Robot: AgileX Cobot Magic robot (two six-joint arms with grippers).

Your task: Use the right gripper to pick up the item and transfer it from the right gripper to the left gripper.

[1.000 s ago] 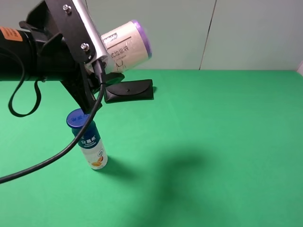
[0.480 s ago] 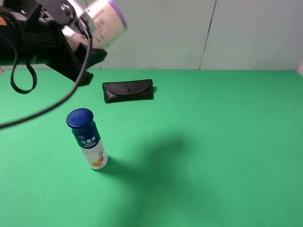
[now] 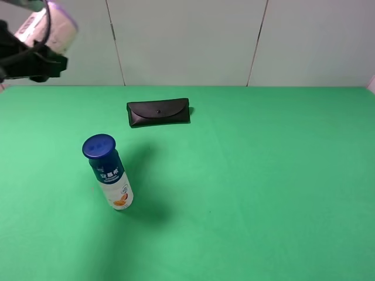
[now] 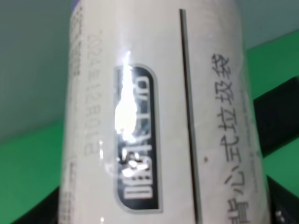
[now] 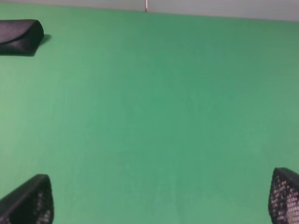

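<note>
The item, a cream cylinder with a purple rim (image 3: 50, 28), is held high at the far upper left of the exterior view by my left gripper (image 3: 32, 50), of which only a dark part shows at the frame edge. In the left wrist view the cream container (image 4: 159, 116) with dark print fills the frame between the jaws. My right gripper (image 5: 154, 200) is open and empty, its two dark fingertips (image 5: 28, 200) spread wide above bare green cloth; it is out of the exterior view.
A blue-capped bottle (image 3: 108, 172) stands upright at the left middle of the green table (image 3: 263, 175). A black flat case (image 3: 159, 111) lies at the back centre and shows in the right wrist view (image 5: 18, 36). A pale wall stands behind.
My left arm has pulled back and to the left with the container, from over the bottle to the top left corner. Its shadow on the cloth has shrunk.
</note>
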